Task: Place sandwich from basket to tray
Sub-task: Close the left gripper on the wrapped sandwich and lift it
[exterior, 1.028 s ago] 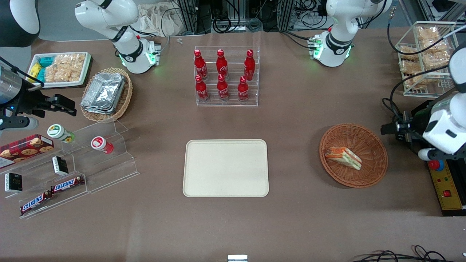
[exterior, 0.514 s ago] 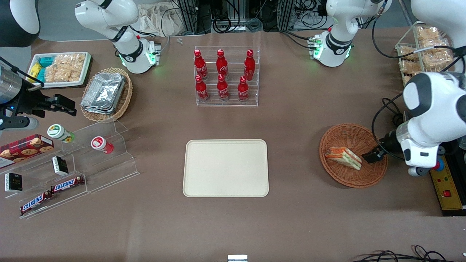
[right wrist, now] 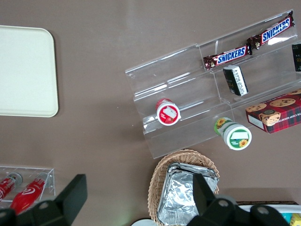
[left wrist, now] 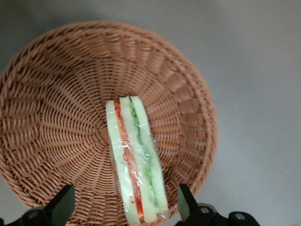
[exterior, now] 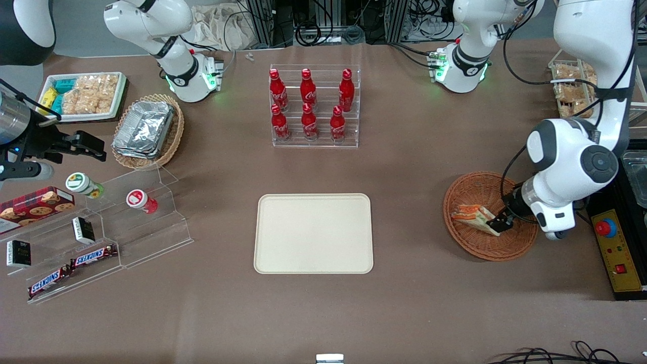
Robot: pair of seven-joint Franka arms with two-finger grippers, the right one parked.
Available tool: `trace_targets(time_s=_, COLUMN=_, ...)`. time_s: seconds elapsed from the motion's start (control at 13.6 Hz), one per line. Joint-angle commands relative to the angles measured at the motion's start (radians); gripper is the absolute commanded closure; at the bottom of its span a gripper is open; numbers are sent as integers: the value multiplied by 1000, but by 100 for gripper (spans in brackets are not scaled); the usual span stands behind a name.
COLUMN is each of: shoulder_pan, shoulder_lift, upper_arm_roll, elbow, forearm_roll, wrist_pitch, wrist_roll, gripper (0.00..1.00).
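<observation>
The sandwich (exterior: 470, 215), a wrapped wedge of white bread with orange and green layers, lies in the round reddish-brown wicker basket (exterior: 482, 245) toward the working arm's end of the table. My left gripper (exterior: 498, 221) is over the basket, above the sandwich's end. In the left wrist view the sandwich (left wrist: 136, 160) lies between the gripper's (left wrist: 126, 207) two fingertips (left wrist: 63, 203), which stand wide apart and clear of it. The gripper is open. The cream-beige tray (exterior: 313, 233) lies flat mid-table, with nothing on it.
A clear rack of red bottles (exterior: 314, 107) stands farther from the front camera than the tray. A control box with a red button (exterior: 617, 250) sits beside the basket at the table's end. A wire rack of snack bags (exterior: 576, 91) stands near the arm's elbow.
My left arm has swung in from the table's end and come down over the basket. The gripper is now above the sandwich's end. The sandwich has not moved.
</observation>
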Motion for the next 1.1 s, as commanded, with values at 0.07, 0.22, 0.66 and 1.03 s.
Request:
trace_targets(time_s=0.07, shoulder_pan=-15, shoulder_lift=16, upper_arm_roll=-5, elbow=-34, forearm_roll=13, wrist_pitch=95, wrist_roll=-95, gripper=2)
trace_targets(time_s=0.22, shoulder_pan=-23, shoulder_lift=29, upper_arm_roll=-5, elbow=-31, forearm_roll=15, wrist_pitch=123, wrist_roll=-130, gripper=2)
trace_targets(time_s=0.66, shoulder_pan=-21, shoulder_lift=52, upper_arm_roll=-5, elbow=-64, forearm_roll=16, wrist_pitch=167, wrist_roll=-150, gripper=3)
trace_targets(time_s=1.03, shoulder_pan=-21, shoulder_lift=60, upper_arm_roll=-3, elbow=-69, forearm_roll=16, wrist_pitch=169, wrist_roll=-160, gripper=9)
